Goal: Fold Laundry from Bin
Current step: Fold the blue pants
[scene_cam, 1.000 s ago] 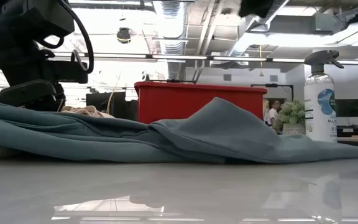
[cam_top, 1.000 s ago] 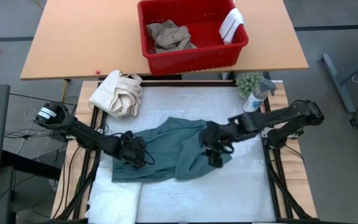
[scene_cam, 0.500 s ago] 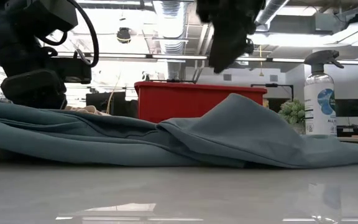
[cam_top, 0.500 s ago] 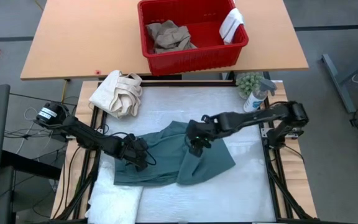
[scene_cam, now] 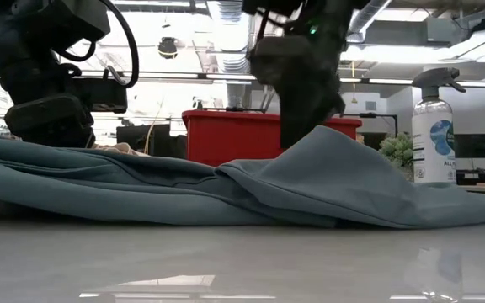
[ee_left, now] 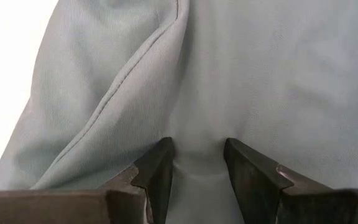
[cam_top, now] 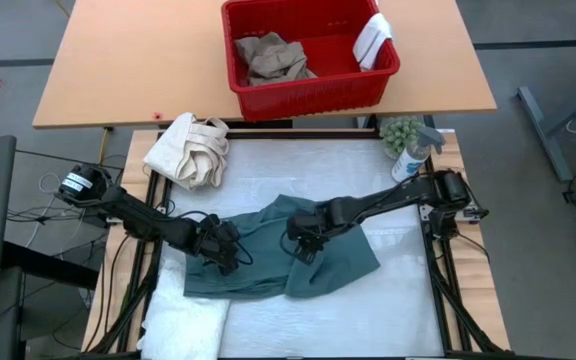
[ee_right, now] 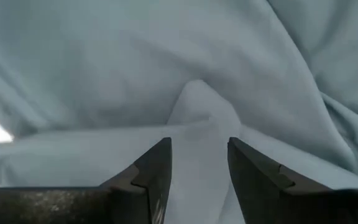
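A teal-green garment [cam_top: 298, 255] lies rumpled across the middle of the white work table [cam_top: 398, 300], one flap doubled over toward its centre. The left gripper [cam_top: 223, 245] sits at the garment's left edge, its fingers [ee_left: 157, 171] part open over the fabric. The right gripper [cam_top: 301, 243] is over the garment's middle — a raised fold of the cloth stands between its fingers [ee_right: 154, 171], which are part open. Behind, on the wooden table [cam_top: 118, 60], the red bin [cam_top: 313, 90] holds tan khaki trousers [cam_top: 268, 57] and a small white cloth [cam_top: 373, 38] draped at its right rim. A white textured towel [cam_top: 183, 325] lies at the work table's near-left corner — just below the garment.
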